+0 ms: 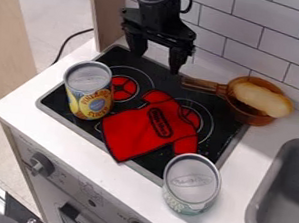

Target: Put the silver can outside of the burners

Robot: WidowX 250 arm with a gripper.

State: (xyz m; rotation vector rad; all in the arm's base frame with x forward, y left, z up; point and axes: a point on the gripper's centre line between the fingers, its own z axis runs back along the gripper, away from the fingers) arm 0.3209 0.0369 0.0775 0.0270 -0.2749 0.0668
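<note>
Above the stove's back edge hangs the black gripper [157, 55], open, its two fingers wide apart with nothing between them. Two cans have silver lids. One, with a pale green and white label [191, 185], stands upright at the cooktop's front right corner, mostly on the white counter; whether its base overlaps the cooktop edge I cannot tell. The other, with a yellow and blue label [89, 91], stands upright on the left part of the black cooktop [166, 75], beside the back left red burner [123, 88]. Both cans are in front of the gripper and apart from it.
A red shirt-shaped cloth [136, 132] lies across the middle of the cooktop, partly over the burners. An orange-brown pan [249, 115] holding a bread-like item [261, 99] stands at the back right. A grey sink [263, 201] lies at the right; a tiled wall [254, 39] rises behind.
</note>
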